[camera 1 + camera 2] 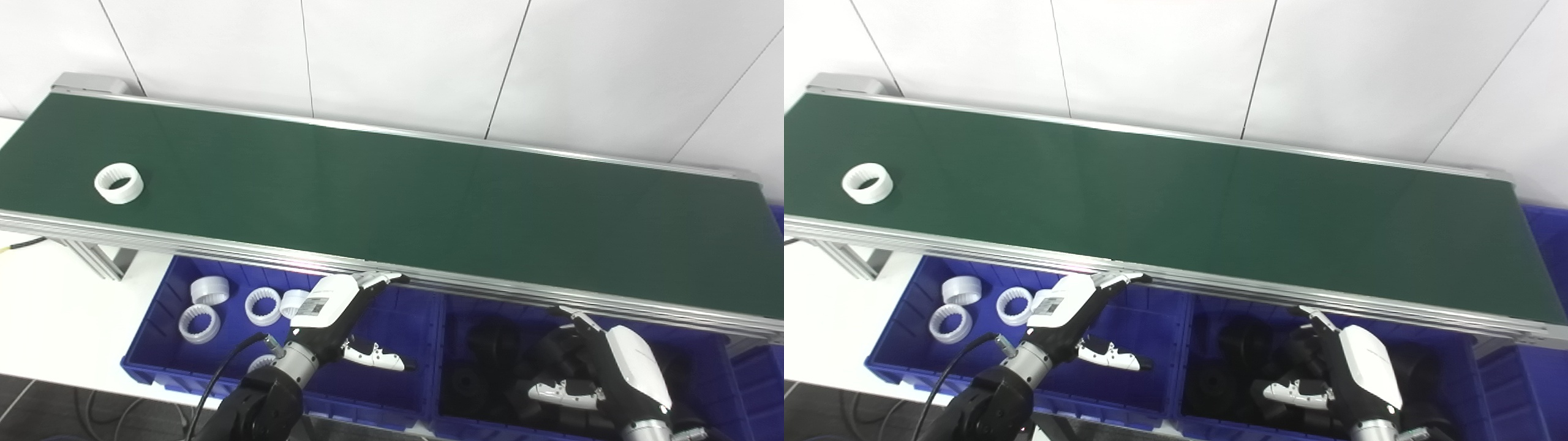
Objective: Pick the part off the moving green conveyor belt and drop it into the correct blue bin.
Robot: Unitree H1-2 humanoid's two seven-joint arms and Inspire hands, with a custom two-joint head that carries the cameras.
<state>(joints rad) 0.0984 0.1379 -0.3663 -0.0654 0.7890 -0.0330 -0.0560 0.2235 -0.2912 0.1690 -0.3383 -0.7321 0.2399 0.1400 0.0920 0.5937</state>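
While a white ring [119, 182] lies far left on the green belt [392, 190], left hand [334, 306] and right hand [612, 367] hover spread, empty, over the blue bins [429, 343].

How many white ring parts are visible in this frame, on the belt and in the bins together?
At least 6: one white ring on the green belt at its left end; five in the left blue bin, at. The left hand may hide more.

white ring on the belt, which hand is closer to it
Left. The left hand hovers open over the left blue bin, below and right of the white ring. The right hand is open over the bin of black parts, much farther right.
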